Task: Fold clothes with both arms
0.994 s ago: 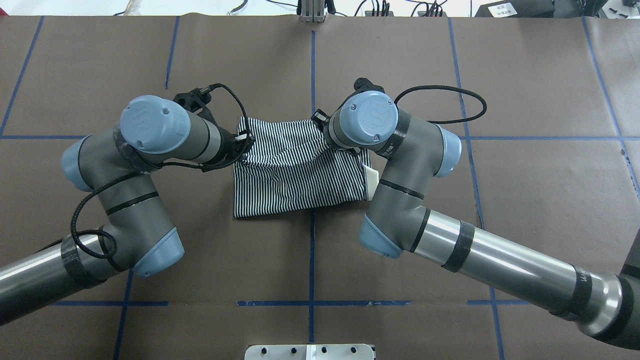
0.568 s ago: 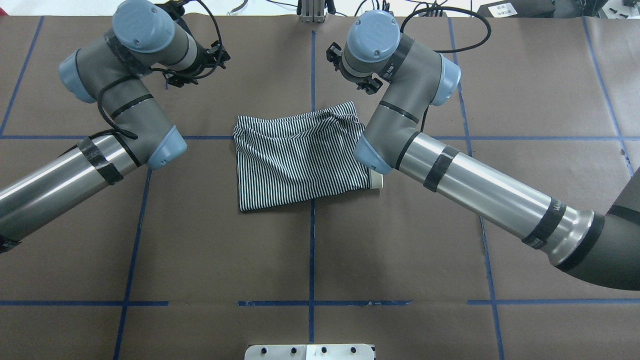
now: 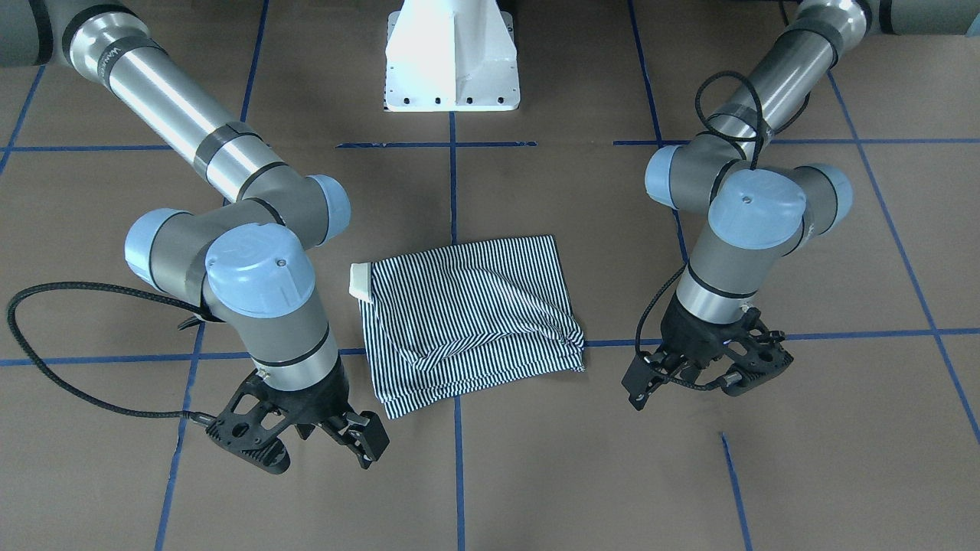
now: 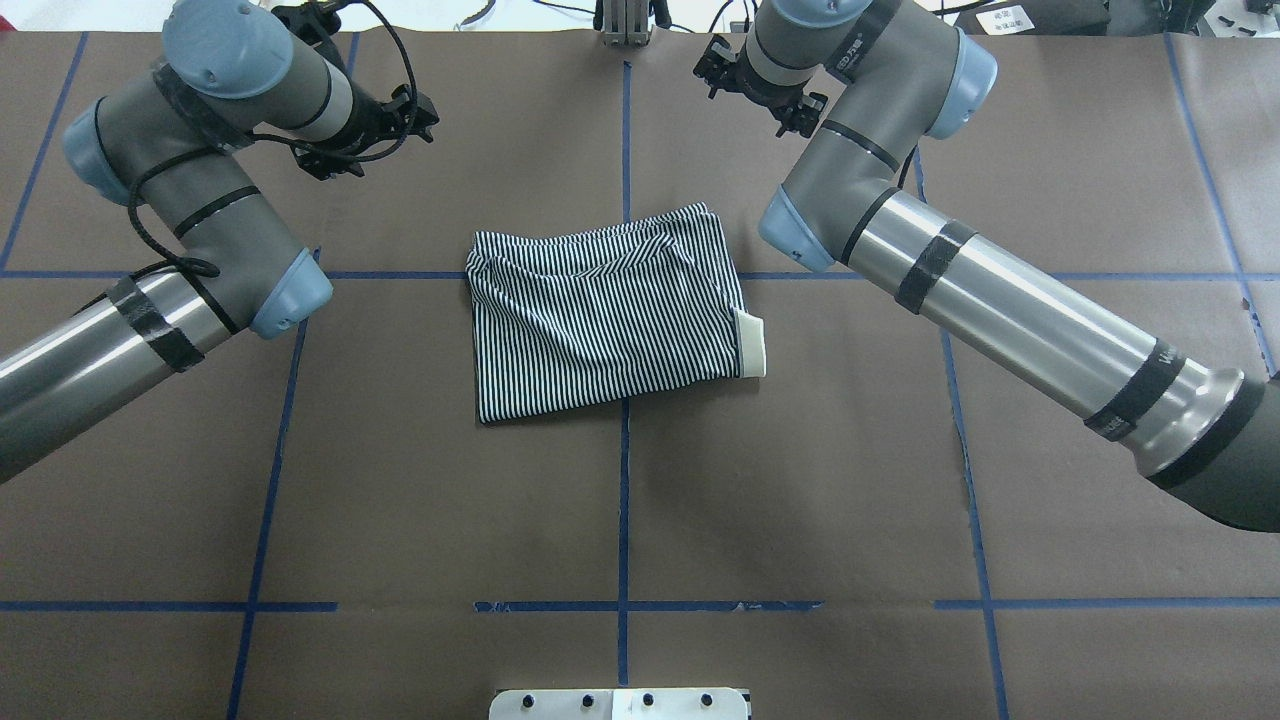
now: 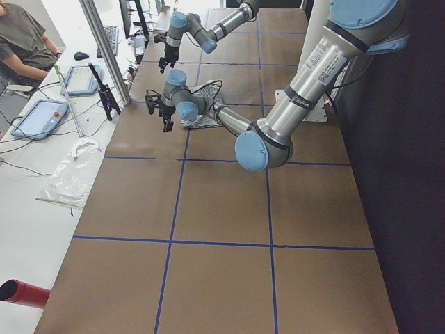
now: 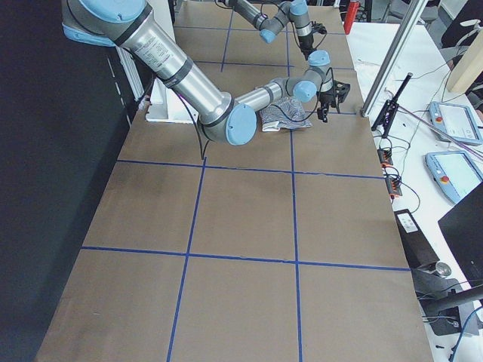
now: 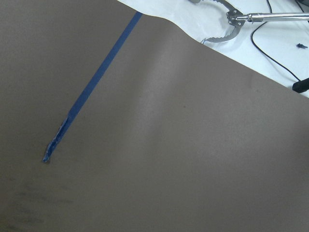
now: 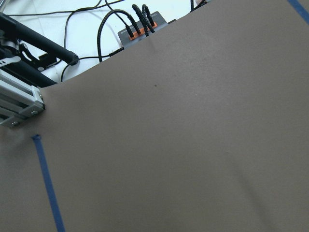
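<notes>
Desk (image 4: 400, 500): brown paper with a blue tape grid.
Shirt (image 4: 610, 310): folded rectangle at the desk's centre, collar peeking out.
Left hand (image 3: 700, 379): fingers spread, empty, beside the shirt.
Right hand (image 3: 314, 451): same.
Tip: back off high so nothing snags the fold.

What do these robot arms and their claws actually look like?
Both the left arm and right arm are grey-and-silver tubes with light-blue joint caps and black bands. Black braided cables loop outside. The left gripper and right gripper are black two-finger claws.
</notes>
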Available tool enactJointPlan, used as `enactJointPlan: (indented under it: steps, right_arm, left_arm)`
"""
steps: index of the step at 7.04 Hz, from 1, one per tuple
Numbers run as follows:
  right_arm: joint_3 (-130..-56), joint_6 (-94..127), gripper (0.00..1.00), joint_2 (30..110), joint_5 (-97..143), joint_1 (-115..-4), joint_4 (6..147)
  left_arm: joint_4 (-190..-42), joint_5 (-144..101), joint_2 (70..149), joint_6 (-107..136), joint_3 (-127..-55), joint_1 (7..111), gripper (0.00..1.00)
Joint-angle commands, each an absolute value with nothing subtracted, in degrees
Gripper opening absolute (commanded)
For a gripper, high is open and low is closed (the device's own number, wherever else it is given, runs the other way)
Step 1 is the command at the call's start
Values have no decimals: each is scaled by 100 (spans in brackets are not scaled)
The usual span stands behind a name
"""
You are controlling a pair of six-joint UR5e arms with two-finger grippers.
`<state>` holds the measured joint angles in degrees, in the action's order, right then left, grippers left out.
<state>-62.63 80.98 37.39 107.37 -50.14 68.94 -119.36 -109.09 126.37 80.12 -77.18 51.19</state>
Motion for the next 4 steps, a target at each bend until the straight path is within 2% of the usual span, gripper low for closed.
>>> enactJointPlan:
  steps: [1,2,4]
  right_arm:
    - [-7744,5674,100,4460,11448,-5760,8736]
    - [-8491,4120,100,5074,11861,-6479,9441]
    - [-8675,1183,100,6155,12802,-8000,9966]
  left_arm:
    - [-11900,-11485,11975,7065,-8443,5621,100]
    - [-11883,-11809,11597,6066,-8646,6112,100]
    - [-11787,-12146,10797,3757,-8675,7263,100]
